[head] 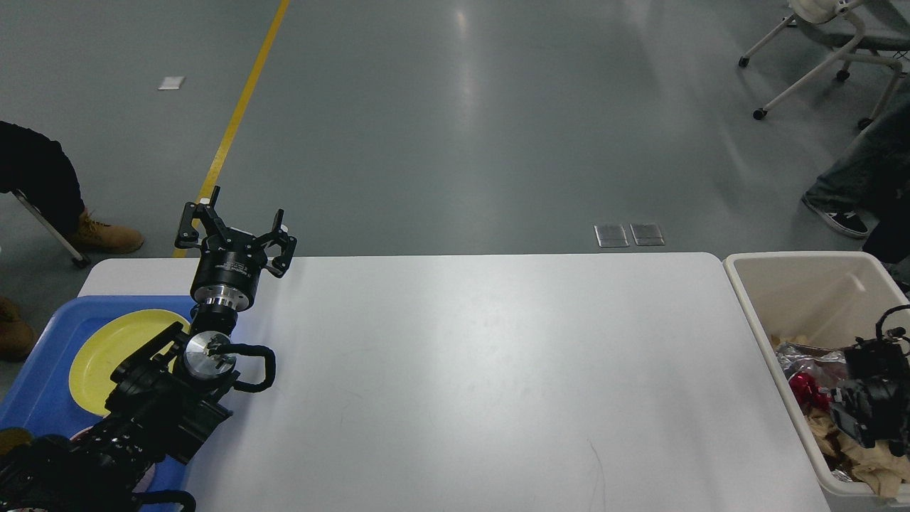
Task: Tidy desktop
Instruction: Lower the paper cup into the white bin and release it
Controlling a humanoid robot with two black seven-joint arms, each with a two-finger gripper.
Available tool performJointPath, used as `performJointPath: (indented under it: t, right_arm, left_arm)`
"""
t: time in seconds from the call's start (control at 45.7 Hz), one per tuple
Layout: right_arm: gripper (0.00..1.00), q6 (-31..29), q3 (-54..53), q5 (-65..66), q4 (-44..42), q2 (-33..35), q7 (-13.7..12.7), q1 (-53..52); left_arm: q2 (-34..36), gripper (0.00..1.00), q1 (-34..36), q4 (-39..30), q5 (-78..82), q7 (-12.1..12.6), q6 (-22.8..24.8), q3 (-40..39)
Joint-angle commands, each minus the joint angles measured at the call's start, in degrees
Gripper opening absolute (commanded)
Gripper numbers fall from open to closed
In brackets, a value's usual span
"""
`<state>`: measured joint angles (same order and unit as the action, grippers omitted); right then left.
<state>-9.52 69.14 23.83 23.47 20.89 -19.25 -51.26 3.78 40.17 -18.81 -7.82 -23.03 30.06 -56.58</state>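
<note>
- The desktop [455, 370] fills the lower middle of the frame, white, its surface bare between tray and bin.
- The left gripper [238, 226] stands at left of centre over the desktop's far left edge, its fingers spread wide with nothing between them.
- A blue tray [43, 341] sits at lower left, holding a yellow plate [106, 355] partly under the left arm.
- A cream bin [803, 299] stands at the right edge, holding crumpled paper and foil [796, 359].
- The right gripper [871, 398] is a dark mass over the bin's contents; I cannot tell whether it is spread or closed.
</note>
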Motion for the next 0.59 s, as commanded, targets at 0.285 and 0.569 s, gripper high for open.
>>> performJointPath:
  t: [0.285,0.569]
  right_arm:
    - [0.79,4.4,-1.6,-0.1,-0.4,0.6,0.0,0.1]
    - [0.94,4.4,-2.7,-0.2,-0.3,2.7,0.0,-0.5]
  left_arm:
    - [0.0,0.96,0.0,0.0,0.0,0.0,0.0,0.0]
    - [0.0,0.96,0.0,0.0,0.0,0.0,0.0,0.0]
